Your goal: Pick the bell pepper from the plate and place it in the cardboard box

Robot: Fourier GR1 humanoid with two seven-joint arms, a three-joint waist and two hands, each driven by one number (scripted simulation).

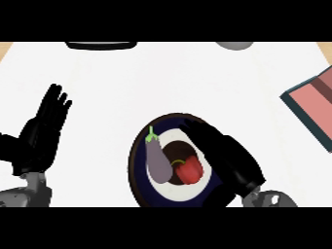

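Head view: the white worktop point(161, 78) fills the frame. A dark plate point(141, 192) with a white centre lies at about six o'clock. On it a red pepper point(188, 171) rests just beside a pale purple aubergine point(157, 163), which sits on the pepper's nine o'clock side; the two look to be touching. The right hand point(222, 153) comes in from the lower edge and lies over the plate's three o'clock rim, its fingers arching toward the pepper. Whether they have closed on it I cannot tell, since the black hand hides its own fingertips against the dark rim. The left hand point(43, 131) rests at nine o'clock, released, fingers straight and pointing to twelve, well apart from the plate. The box point(323, 104), teal-walled with a pinkish inside, sits tilted at the three o'clock edge, well apart from the plate.

By my reading the task is barely begun: the pepper is not yet lifted, and the grasp, carry and release into the box all remain.
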